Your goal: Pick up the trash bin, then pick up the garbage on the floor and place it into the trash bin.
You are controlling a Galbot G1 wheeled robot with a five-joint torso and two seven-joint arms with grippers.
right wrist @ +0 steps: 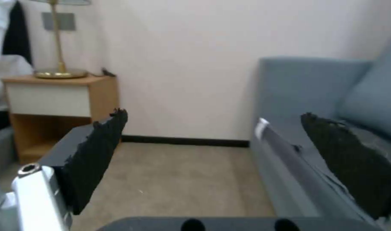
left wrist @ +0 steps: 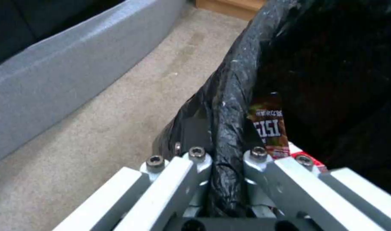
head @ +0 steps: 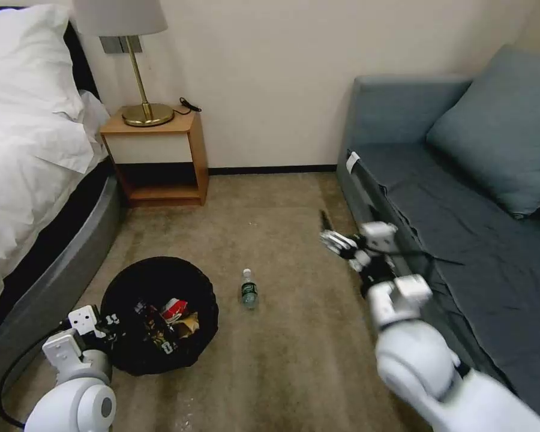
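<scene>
The clear plastic bottle with a green label (head: 249, 289) lay on the carpet between the round trash bin (head: 159, 314) lined with a black plastic bag, its rim clamped by the left pincer (head: 111, 321), and the nearer, wide-open right pincer (head: 337, 240), cap toward the wall.

the room is evenly and softly lit, with a warm cast on the wall (head: 270, 78) behind the lamp (head: 123, 36), whose shade glows pale. shadows are faint; the darkest patch lies in the nightstand's open shelf below the lamp. the white bedding (head: 24, 120) beside the lamp is nearly blown out. the head view bows straight lines toward its edges. both wrist views are soft, and the near fingers (right wrist: 92, 154) in the right wrist view are blurred. the trash bin (left wrist: 332, 64) interior is almost black around the colourful wrappers.
</scene>
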